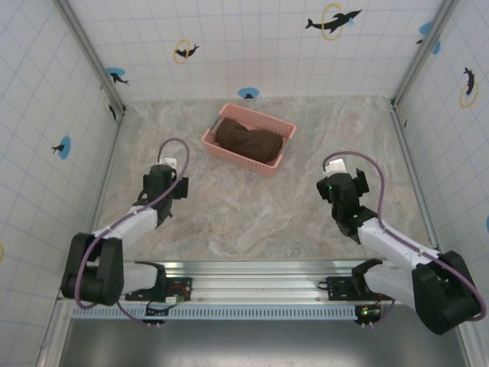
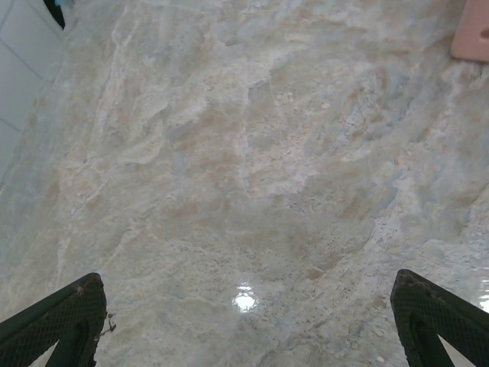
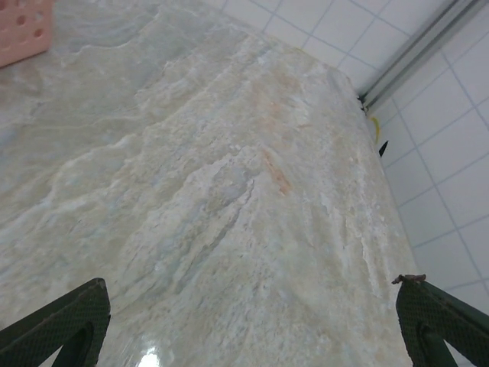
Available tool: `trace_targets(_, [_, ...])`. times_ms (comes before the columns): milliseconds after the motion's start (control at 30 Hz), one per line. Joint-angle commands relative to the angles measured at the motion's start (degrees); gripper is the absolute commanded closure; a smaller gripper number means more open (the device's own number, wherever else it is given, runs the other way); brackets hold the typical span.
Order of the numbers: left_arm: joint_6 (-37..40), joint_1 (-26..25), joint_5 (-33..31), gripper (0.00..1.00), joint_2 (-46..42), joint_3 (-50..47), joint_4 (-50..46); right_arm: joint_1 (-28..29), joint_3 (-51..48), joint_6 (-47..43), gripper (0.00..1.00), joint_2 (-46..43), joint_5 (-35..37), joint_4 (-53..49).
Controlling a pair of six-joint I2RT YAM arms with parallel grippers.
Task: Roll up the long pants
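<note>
Tabletop (image 1: 252, 218) lies open up front; pink basket (image 1: 238, 156) blocks the far middle, tiled walls (image 1: 46, 107) the sides

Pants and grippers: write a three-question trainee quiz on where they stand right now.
1. True or false: the pants lie bundled inside the basket.
2. Pick one. The left gripper is: A) open over bare table; B) shut on the pants; C) inside the basket.
3. Short answer: what does the right gripper hold?

Key: 1 true; 2 A; 3 nothing, it is open over the table.
</note>
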Motion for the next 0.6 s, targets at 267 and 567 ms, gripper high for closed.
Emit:
trace_targets(267, [11.47,-0.14,3.1,0.02,10.93,-3.77,32.05,-17.54,9.38,-1.23,0.01,22.93,-42.14,15.19])
trace_targets(567, [11.53,-0.16,2.56,0.03,12.74,-4.9,36.01,-15.59,-3.49,0.62,0.01,23.87,-30.24,39.09])
